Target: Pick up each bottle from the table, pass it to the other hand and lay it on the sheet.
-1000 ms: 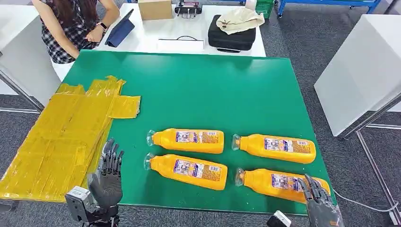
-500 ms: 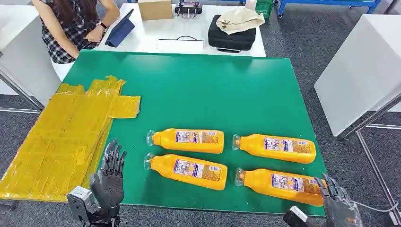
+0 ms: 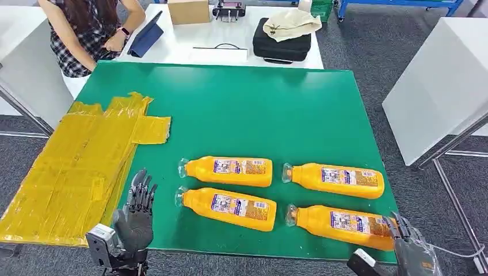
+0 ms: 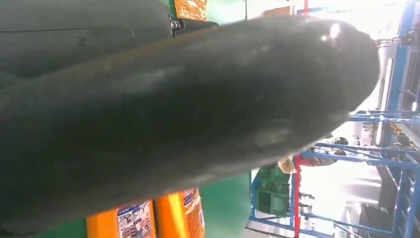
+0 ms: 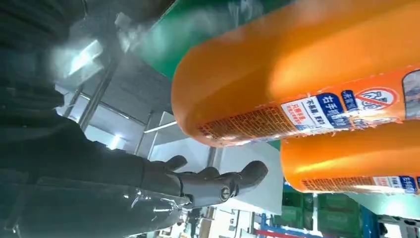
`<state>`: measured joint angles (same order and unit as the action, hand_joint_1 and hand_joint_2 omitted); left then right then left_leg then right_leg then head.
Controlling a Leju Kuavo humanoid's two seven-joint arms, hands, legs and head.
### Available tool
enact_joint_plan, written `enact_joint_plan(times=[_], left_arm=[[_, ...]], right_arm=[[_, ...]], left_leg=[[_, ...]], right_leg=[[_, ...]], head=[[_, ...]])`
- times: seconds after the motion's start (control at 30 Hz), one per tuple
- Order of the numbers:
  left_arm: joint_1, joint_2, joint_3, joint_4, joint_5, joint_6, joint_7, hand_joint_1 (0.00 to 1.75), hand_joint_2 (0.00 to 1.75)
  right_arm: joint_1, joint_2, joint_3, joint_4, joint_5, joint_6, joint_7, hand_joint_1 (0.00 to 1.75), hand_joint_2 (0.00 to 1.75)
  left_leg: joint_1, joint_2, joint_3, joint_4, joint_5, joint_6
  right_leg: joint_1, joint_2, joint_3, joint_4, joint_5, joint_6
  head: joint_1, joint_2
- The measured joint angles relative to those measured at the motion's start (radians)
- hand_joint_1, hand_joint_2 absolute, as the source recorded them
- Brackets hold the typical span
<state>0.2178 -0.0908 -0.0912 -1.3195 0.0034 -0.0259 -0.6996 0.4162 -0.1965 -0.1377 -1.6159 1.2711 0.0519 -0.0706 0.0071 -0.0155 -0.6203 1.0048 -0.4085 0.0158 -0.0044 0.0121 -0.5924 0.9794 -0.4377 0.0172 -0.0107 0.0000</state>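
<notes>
Four orange bottles lie on their sides on the green table top (image 3: pixel 247 109), in two rows of two, clear caps pointing toward the yellow sheet (image 3: pixel 75 172).

The right hand (image 3: pixel 410 248) is at the near right corner of the table, its dark fingers (image 3: pixel 397 223) apart and raised just beside the base of the near-right bottle (image 3: pixel 339 225). It holds nothing; whether a fingertip touches the bottle's base cannot be told. In the right wrist view the orange base (image 5: pixel 297 84) of that bottle fills the space just past the hand's uncurled fingers (image 5: pixel 233 181), with a gap between them and it. The far-right bottle (image 3: pixel 334 180) lies beyond it, farther from this hand.

The left hand (image 3: pixel 136 213) is over the near edge of the table, fingers spread and pointing away from the robot, gripping nothing. The yellow sheet lies just to its outer side, draped over the table's left edge. The near-left bottle (image 3: pixel 227 208) lies just to its inner side, its cap end nearest the hand but apart from it, and the far-left bottle (image 3: pixel 227 171) lies a little farther ahead.

Well beyond both hands, a person (image 3: pixel 92 31) in a checked shirt stands at a white table (image 3: pixel 172 49) carrying a black case (image 3: pixel 282 49) and a cardboard box (image 3: pixel 189 10).
</notes>
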Motion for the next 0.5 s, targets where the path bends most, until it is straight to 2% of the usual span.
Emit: enact_joint_plan(times=[0.27, 0.5], left_arm=[[0.001, 0.003, 0.000, 0.000, 0.007, 0.014, 0.000, 0.00, 0.00], [0.004, 0.003, 0.000, 0.000, 0.008, 0.014, 0.000, 0.00, 0.00]], right_arm=[[-0.108, 0.000, 0.104, 0.111, 0.017, -0.013, 0.040, 0.00, 1.75], [-0.161, -0.001, 0.154, 0.165, 0.015, -0.021, 0.050, 0.00, 1.75]], left_leg=[[0.000, 0.000, 0.001, 0.000, 0.001, 0.000], [0.000, 0.000, 0.001, 0.000, 0.001, 0.000]], right_leg=[[0.000, 0.001, 0.000, 0.000, 0.000, 0.000], [0.000, 0.000, 0.001, 0.000, 0.000, 0.000]], head=[[0.000, 0.000], [0.000, 0.000]])
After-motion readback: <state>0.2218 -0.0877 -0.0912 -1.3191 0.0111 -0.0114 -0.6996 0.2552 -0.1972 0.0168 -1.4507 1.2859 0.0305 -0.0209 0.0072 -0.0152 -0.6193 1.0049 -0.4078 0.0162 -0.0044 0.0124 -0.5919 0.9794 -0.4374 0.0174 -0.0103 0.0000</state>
